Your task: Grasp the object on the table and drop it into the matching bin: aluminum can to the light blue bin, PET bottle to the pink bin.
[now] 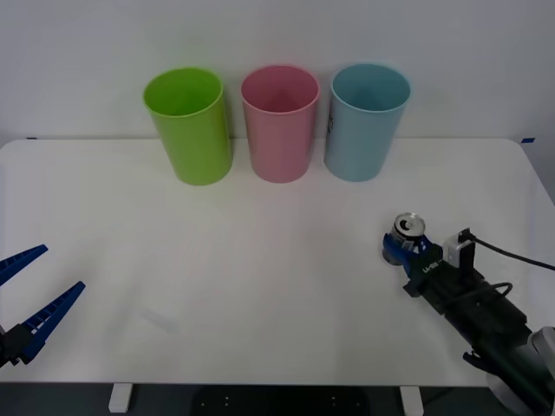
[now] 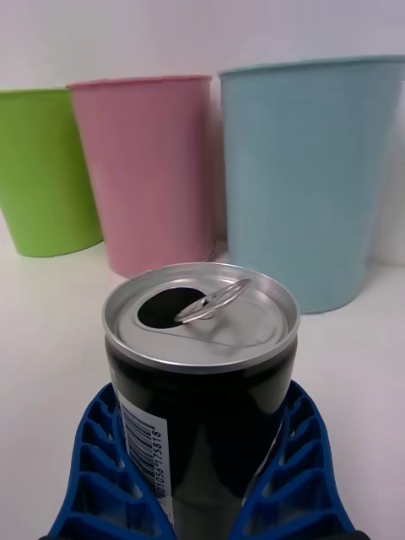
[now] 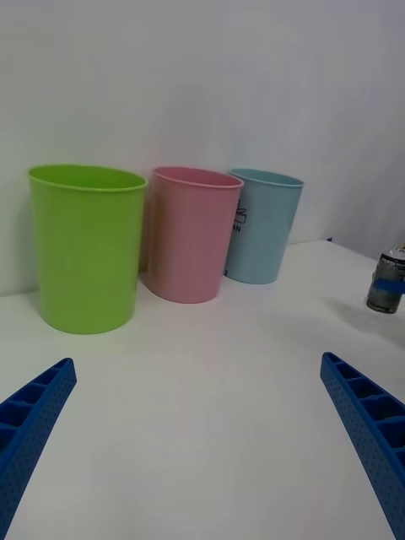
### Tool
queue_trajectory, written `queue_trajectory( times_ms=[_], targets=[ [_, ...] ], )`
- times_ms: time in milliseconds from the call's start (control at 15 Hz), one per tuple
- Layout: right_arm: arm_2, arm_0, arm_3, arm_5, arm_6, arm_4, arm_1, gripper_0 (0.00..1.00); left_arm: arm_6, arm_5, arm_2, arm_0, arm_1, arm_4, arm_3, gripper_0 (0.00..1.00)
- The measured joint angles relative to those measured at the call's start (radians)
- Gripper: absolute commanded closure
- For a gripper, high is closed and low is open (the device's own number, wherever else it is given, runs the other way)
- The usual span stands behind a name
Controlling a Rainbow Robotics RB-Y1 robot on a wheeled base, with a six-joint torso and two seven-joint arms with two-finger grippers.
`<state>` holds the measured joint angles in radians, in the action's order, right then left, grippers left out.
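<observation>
A: Right gripper status?
B: Blue fingers pinching the can from both sides. Can upright just above the table, right side, in front of the light blue bin but well apart from it.
A: Left?
B: Left gripper parked at the near left edge, fingers spread wide. Pink bin stands between the blue one and the green bin.
</observation>
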<state>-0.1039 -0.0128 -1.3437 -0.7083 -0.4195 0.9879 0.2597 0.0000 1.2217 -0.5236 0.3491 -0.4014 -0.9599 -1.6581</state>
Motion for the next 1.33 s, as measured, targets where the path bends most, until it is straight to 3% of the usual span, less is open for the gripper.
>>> queue_trajectory(
  times_ms=[533,933,1333],
  targets=[
    [-0.006,-0.009,-0.215,0.030,0.271,0.024,0.035,1.00,0.000,0.000,0.000,0.000,0.000,0.000,0.000,0.00],
    [-0.010,-0.004,-0.372,0.064,0.500,0.077,0.109,1.00,0.000,0.000,0.000,0.000,0.000,0.000,0.000,0.00],
    [-0.030,0.055,-0.425,0.095,0.590,0.160,0.188,1.00,0.000,0.000,0.000,0.000,0.000,0.000,0.000,0.00]
  ],
)
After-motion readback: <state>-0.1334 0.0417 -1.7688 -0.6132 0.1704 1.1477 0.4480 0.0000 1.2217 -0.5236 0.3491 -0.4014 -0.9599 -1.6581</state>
